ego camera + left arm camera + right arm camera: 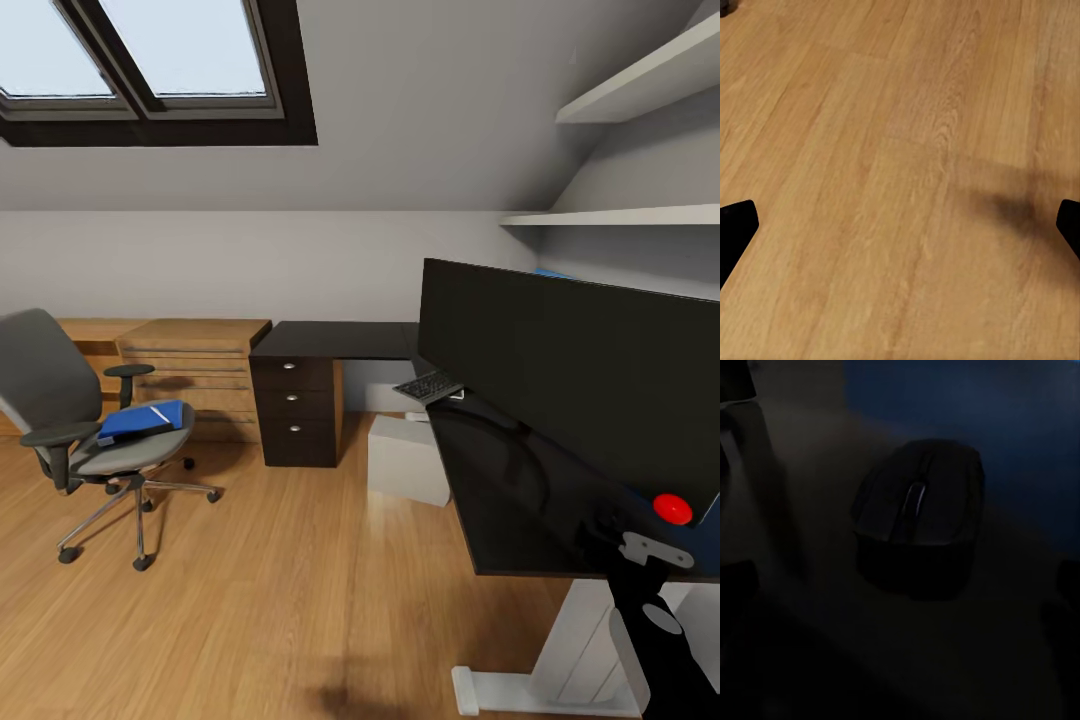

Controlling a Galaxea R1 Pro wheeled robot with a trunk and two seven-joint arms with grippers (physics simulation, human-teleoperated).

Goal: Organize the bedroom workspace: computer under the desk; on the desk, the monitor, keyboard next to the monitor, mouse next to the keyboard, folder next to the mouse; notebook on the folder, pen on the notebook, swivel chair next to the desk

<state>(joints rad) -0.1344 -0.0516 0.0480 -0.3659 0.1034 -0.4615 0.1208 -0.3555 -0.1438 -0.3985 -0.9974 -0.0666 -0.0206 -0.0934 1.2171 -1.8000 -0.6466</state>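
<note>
The floor (300, 600) is warm wood plank with visible grain and a soft satin sheen. The worktop (500, 510) is black and glossy, mirroring the screen's foot; its legs (580, 650) look like smooth white painted metal. The monitor (580, 370) has a flat matt black face. The swivel chair (60, 400) has grey cloth padding, matt black armrests and a shiny chrome base. On its seat lies a folder (145, 420) with a smooth bright blue cover. The computer (408, 460) is a plain matt light grey box. A cabinet (195, 375) is pale wood. The mouse (919, 517) looks like smooth dark plastic in dim light.
</note>
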